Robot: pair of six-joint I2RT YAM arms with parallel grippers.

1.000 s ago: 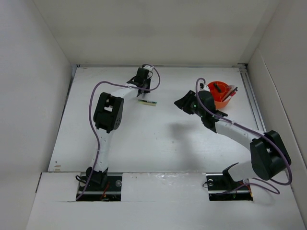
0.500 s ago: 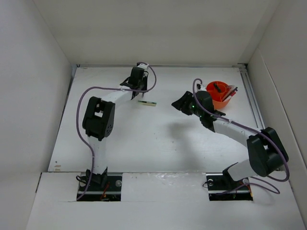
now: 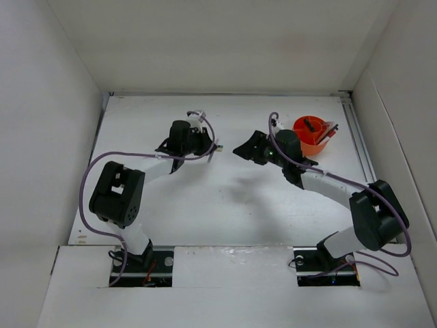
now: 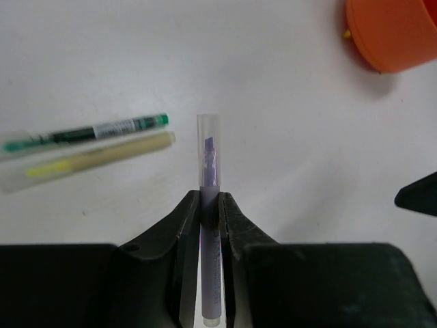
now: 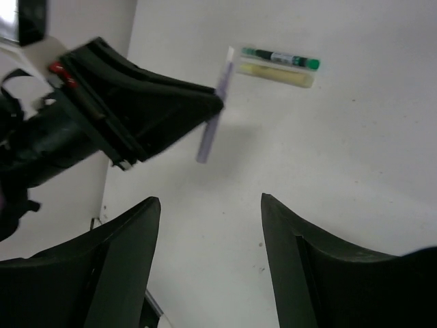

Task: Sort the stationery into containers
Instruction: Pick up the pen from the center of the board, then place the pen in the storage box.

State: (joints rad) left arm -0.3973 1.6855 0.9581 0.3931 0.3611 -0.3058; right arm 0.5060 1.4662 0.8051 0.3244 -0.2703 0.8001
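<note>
Logged a white counter [image 3: 225, 205] carrying everything.

Logged the orange organiser [image 3: 314, 145] just behind the right hand [image 5: 209, 201] and well apart from the left hand [image 4: 209, 198], ahead and to its right. Noted a few slim items already inside, too small to name.

Found the left hand pinched tight on a purple pen [image 4: 208, 147], gripped near the middle, with the clear-capped end sticking out ahead, clear of the counter. Judged as offering a free length to grasp.

Found the right hand spread wide, facing the left hand, with the pen ahead of its gap and not yet between the fingers. Judged a handover, given the organiser on that side.

Saw a green pen [image 4: 102, 130] and a yellow highlighter [image 4: 102, 154] ahead-left of the left hand, side by side. Judged unsorted.
</note>
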